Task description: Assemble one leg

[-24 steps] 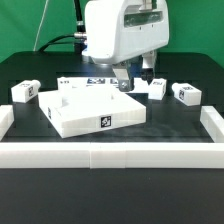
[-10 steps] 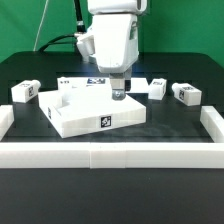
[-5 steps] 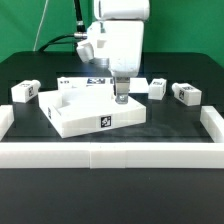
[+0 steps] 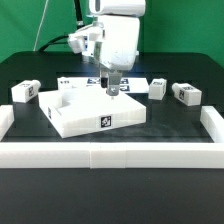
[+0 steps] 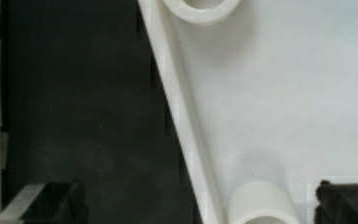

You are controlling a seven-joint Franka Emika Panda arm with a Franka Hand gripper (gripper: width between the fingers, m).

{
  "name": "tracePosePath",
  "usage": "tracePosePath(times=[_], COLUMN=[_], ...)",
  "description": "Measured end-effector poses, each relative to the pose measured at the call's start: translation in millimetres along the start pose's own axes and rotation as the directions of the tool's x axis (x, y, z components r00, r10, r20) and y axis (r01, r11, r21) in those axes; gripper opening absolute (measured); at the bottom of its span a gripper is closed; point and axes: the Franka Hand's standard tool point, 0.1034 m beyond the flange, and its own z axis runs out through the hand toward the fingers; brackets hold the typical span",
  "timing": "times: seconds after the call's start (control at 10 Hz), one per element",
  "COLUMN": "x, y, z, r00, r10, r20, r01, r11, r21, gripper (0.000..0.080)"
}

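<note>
At the exterior view's left a rail (image 4: 5,118) borders the bench (image 4: 170,128). Just inside it one leg (image 4: 25,92) sits alone on the dark surface, well apart from me. A strip of bare bench lies between that leg and the panel (image 4: 85,112).

My arm comes straight down from above over the far part of the panel. My claw (image 4: 112,89) points down, close to the panel's top, though I cannot tell from there whether it touches. In the wrist view my claw (image 5: 194,202) is spread wide. One finger (image 5: 37,202) is over the dark bench and the other finger (image 5: 348,200) is over the white panel (image 5: 300,100), so the panel's edge runs between them. A round recess (image 5: 202,8) shows close to that edge. Behind the panel lies the marker board (image 4: 92,80).

To the exterior view's right of my claw a second leg (image 4: 157,88) stands near the panel's far corner. A third leg (image 4: 186,94) stands near it, not touching. Past them the right rail (image 4: 212,125) closes that side, and a long rail (image 4: 110,155) closes the near side.
</note>
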Motion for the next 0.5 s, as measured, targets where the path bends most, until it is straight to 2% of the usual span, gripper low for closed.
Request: tracePosePath(times=[0.3,0.4,0.5], x=[-0.7,0.8,-3.4], y=[-2.5,-23.1,-42.8], z=[0.5,2.1,-0.3], r00=[1.000,0.996,0.992], r10=[-0.016,-0.084,-0.126], r20=[0.001,0.000,0.002], r01=[0.016,0.084,0.126], r11=[1.000,0.996,0.992], r21=[-0.001,-0.008,0.002], gripper=[0.0650,0.0650,0.0650])
